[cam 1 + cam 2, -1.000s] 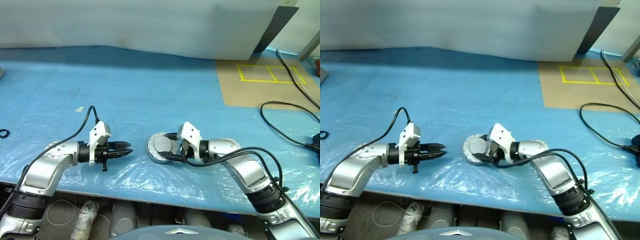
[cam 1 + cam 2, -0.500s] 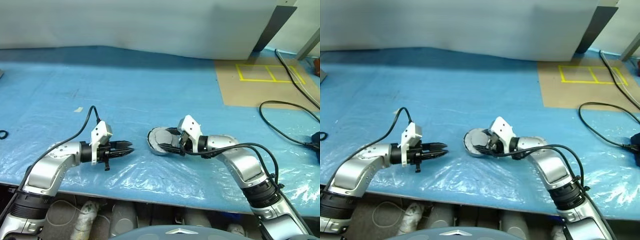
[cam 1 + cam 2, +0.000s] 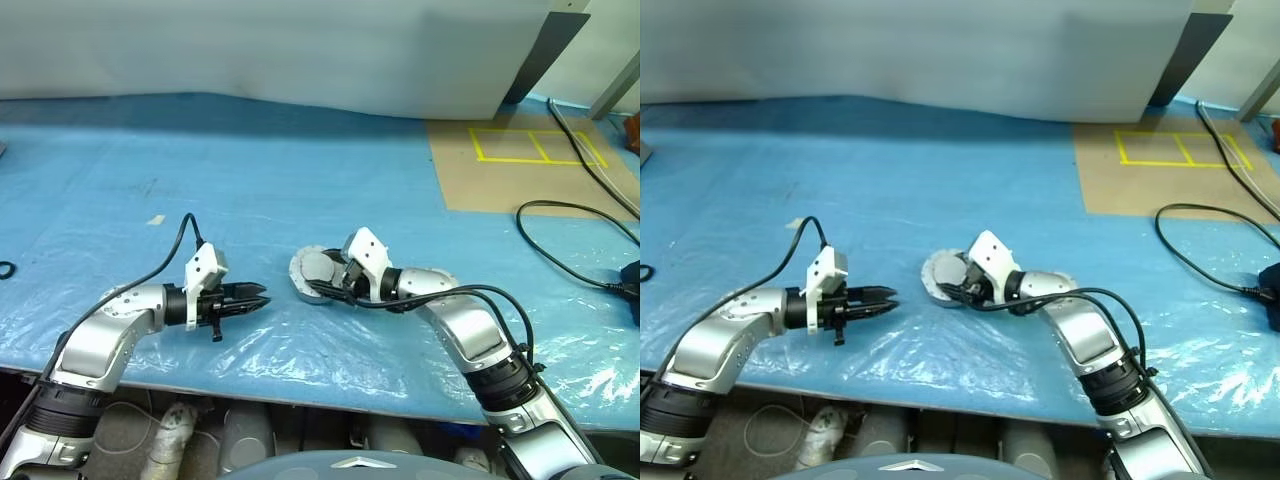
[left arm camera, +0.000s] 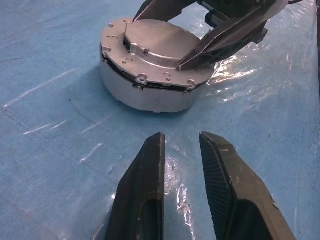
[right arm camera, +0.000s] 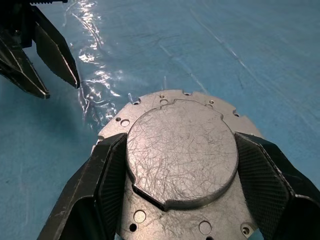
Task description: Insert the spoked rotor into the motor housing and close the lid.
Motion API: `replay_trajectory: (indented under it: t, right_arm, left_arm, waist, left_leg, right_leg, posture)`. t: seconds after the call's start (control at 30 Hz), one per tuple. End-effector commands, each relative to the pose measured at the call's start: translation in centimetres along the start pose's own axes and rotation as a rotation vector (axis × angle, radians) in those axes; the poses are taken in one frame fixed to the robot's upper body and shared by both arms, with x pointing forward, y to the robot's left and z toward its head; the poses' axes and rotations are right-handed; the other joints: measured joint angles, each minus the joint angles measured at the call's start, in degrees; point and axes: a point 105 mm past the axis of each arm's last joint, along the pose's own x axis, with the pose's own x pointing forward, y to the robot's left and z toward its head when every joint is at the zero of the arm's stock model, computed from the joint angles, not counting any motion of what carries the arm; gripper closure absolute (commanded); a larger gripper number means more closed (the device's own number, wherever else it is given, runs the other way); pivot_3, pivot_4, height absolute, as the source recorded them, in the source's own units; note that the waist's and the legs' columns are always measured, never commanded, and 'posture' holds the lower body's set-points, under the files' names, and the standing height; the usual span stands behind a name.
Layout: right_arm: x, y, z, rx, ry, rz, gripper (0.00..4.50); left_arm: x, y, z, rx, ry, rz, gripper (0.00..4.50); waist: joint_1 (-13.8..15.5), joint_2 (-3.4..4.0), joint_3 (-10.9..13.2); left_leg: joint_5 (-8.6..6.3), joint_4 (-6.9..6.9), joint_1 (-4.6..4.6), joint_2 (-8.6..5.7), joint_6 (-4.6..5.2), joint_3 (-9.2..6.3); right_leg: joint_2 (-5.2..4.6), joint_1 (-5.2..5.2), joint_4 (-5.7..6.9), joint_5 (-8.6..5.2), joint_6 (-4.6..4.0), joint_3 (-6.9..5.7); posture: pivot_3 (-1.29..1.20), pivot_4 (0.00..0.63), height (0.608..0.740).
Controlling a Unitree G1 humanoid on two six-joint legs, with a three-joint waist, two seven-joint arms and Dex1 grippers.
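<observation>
The motor housing (image 4: 145, 97) is a round gray metal cup held a little above the blue plastic sheet near the table's front. The lid (image 5: 180, 150) lies flat on top of it, plain gray side up with its raised hub showing. My right gripper (image 5: 181, 145) reaches in from the right, one black finger on each side of that hub and touching it. My left gripper (image 3: 258, 297) hovers low just left of the housing, pointing at it, with its fingers (image 4: 150, 170) a narrow gap apart and nothing between them. The spoked rotor is hidden.
A brown board with yellow tape squares (image 3: 530, 150) lies at the back right. Black cables (image 3: 570, 215) run over the right side. A small dark ring (image 3: 7, 268) sits at the far left edge, and a scrap of tape (image 3: 158, 218) behind my left arm.
My right gripper has slid a little away from me and to the left, rolling slightly, and the housing has shifted with it. The left gripper has stayed put.
</observation>
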Motion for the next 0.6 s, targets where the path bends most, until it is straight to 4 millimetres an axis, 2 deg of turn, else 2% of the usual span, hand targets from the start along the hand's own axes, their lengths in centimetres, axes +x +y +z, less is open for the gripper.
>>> replay_trajectory:
  t: [0.03,0.4,0.6]
  right_arm:
    - [0.0,0.1,-1.9,-0.038,0.063,-0.012,1.55]
    - [-0.3,0.0,-4.5,-0.065,0.142,-0.027,1.55]
    - [-0.3,-0.5,-4.4,-0.001,0.136,-0.037,1.55]
  left_arm:
    - [0.1,0.1,0.7,0.032,-0.018,0.005,3.36]
    - [0.4,0.4,0.8,0.042,-0.025,0.014,3.36]
    - [2.5,1.5,1.8,0.101,-0.091,0.086,3.36]
  waist:
    - [0.0,0.0,0.0]
    - [0.1,0.0,-0.1]
    - [0.1,-0.01,-0.1]
  left_leg:
    - [0.0,0.0,0.01,0.0,0.0,0.0]
    - [0.0,0.0,0.24,-0.02,0.01,0.01]
    - [-0.02,-0.1,0.84,-0.08,0.03,0.02]
  right_leg:
    - [0.0,0.01,0.0,0.0,0.0,0.0]
    - [-0.01,0.26,-0.04,0.0,0.0,0.03]
    - [-0.07,0.81,-0.12,-0.03,0.03,0.08]
  posture:
    - [0.0,0.15,0.74]
    - [0.0,0.15,0.74]
    - [0.0,0.15,0.74]
